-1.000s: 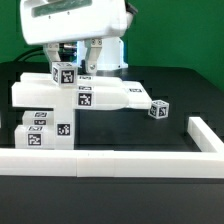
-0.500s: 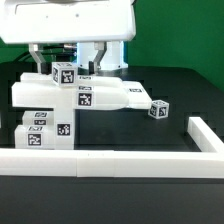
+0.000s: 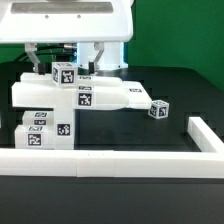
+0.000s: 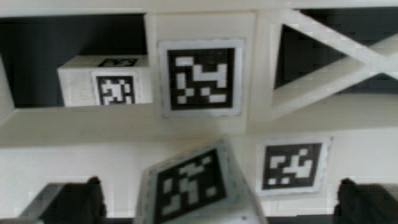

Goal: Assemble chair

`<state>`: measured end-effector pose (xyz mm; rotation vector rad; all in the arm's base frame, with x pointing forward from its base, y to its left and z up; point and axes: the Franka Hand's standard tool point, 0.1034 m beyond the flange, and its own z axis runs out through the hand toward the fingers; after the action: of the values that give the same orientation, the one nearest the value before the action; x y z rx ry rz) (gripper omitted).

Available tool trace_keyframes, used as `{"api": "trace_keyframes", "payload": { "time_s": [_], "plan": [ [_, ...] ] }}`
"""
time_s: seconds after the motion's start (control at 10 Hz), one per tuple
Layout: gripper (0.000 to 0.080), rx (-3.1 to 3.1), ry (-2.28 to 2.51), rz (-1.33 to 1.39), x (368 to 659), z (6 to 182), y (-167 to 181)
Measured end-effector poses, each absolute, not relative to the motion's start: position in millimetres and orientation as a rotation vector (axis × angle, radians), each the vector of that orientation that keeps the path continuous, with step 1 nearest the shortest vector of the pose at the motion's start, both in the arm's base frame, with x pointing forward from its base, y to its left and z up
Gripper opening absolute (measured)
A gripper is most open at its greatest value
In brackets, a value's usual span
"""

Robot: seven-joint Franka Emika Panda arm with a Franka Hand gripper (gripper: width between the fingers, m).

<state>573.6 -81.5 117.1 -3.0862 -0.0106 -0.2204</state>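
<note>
the fingers (image 4: pixel 75 202) stand spread wide with nothing clamped, hovering over the tagged white chair (image 3: pixel 45 95) parts. these sit stacked toward the exterior view's left of the black tabletop (image 3: pixel 150 135), with a small tagged block (image 3: pixel 158 109) at their right end.

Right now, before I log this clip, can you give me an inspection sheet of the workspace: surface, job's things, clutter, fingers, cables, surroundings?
Surface: black table, with no marks seen on its bare parts.
Job's things: white chair pieces with square tags, grouped at the exterior view's left. A small tagged block sits at their right end; I cannot tell whether it touches them.
Clutter: nothing seen.
Fingers: the fingers are spread open over the tagged pieces and grip nothing.
Cables: a black cable curves behind the robot at the exterior view's upper left.
Surroundings: a low white rail runs along the front and the exterior view's right, with a green wall behind.
</note>
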Motion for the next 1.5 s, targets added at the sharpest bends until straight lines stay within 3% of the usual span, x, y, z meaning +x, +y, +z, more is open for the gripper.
{"api": "trace_keyframes", "payload": {
  "time_s": [0.3,0.6,1.0,1.3,1.4,1.5],
  "plan": [
    [0.0649,-3.065,-0.029,0.017,572,116.1,-73],
    [0.0649,-3.071,-0.114,0.012,573,116.6,-76],
    [0.0649,-3.037,-0.704,-0.024,576,118.6,-88],
    [0.0649,-3.006,-0.849,-0.019,576,118.1,-90],
    [0.0557,-3.007,-0.846,-0.019,576,117.9,-90],
    [0.0375,-3.007,-0.846,-0.018,576,117.8,-90]
  ]
}}
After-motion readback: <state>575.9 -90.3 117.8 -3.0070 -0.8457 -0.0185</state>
